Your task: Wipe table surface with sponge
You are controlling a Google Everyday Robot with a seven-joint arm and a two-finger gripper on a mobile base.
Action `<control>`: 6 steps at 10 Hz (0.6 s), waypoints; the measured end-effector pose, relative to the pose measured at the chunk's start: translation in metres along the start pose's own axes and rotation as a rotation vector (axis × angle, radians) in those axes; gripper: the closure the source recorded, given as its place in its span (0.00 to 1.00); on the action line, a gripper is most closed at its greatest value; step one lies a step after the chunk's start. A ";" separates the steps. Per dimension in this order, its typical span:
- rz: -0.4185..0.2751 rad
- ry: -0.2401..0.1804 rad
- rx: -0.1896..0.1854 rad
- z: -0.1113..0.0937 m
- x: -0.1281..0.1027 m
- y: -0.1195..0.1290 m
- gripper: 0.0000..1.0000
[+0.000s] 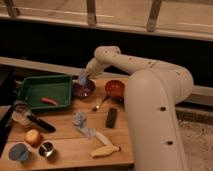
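- Nearest the camera, the front strip of the bench surface (70, 155) is showing light wooden planks. A blue cup (19, 151), a metal cup (46, 149), an orange fruit (33, 137) and a banana (105, 150) are sitting along it.
- A little farther in, a crumpled blue-grey cloth (80, 121) and a black remote (112, 117) are lying near the middle, with bare wood showing around them.
- Along the far edge, a green tray (30, 85), a purple bowl (83, 91) and an orange bowl (114, 88) are standing side by side.
- The end effector (84, 75) is hanging at that far side, just above the purple bowl, with its jaws drawn narrow. They are apparently pinching the sponge (81, 80).
- The sponge is showing as a small pale blue-grey slab, smaller than the bowl. It is hanging below the tip with its long axis seemingly closer to upright than flat, and it is not touching the wood.
- The open wood is lying below the end effector and toward the camera. By my judgement the coming move is calling for the single arm to bring the sponge nearer, clear of the bowl's rim, and down until a broad face is pressing on the planks.
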 end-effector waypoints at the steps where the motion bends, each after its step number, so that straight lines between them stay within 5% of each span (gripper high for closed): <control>1: -0.030 0.035 -0.038 -0.005 0.012 0.007 1.00; 6: -0.241 0.282 -0.126 -0.012 0.093 0.020 1.00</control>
